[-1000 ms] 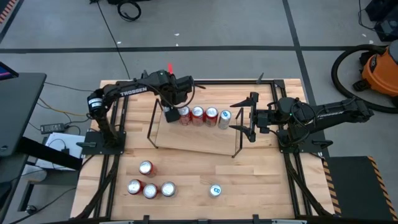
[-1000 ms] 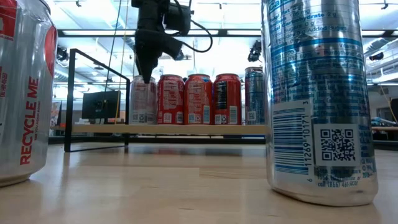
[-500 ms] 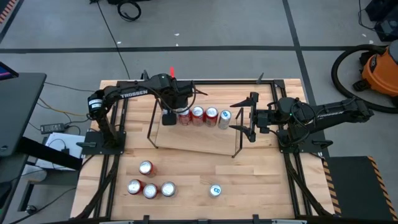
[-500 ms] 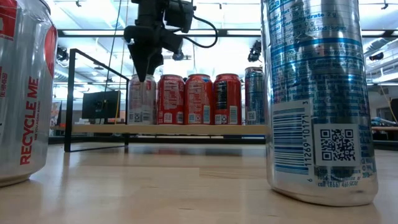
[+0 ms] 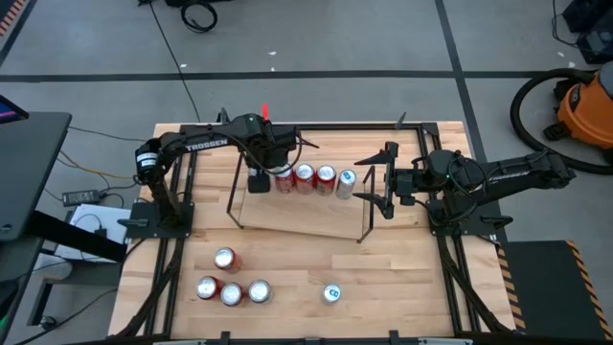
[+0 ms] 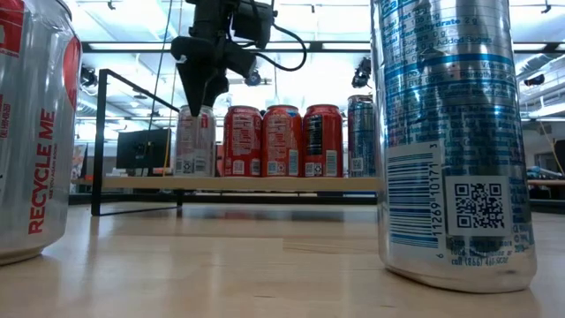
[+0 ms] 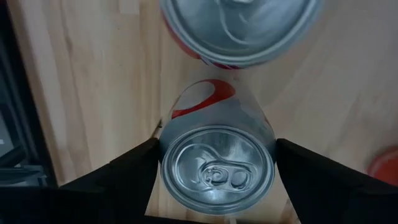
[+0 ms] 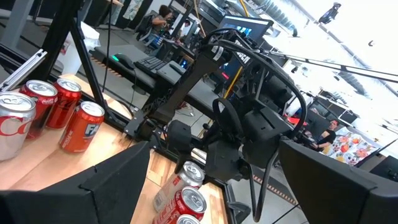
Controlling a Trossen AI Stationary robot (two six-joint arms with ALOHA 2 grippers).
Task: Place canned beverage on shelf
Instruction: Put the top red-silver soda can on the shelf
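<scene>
Dark arms (image 5: 206, 144), white "TROSSEN" lettering

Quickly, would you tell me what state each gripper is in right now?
Left gripper: open around the silver-and-red can on the shelf.
Right gripper: open, empty.

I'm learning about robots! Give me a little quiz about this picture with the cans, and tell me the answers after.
1. How many cans stand on the shelf?
2. True or false: the right gripper is holding a can.
3. The left gripper is right above a silver can. Where does that can stand? A) at one end of the shelf's row, B) in the middle of the row, C) down on the tabletop.

Key:
1. Five: the silver one, three red ones and a silver-and-blue one.
2. False. Its fingers are open with nothing between them, beside the shelf.
3. A.
</scene>
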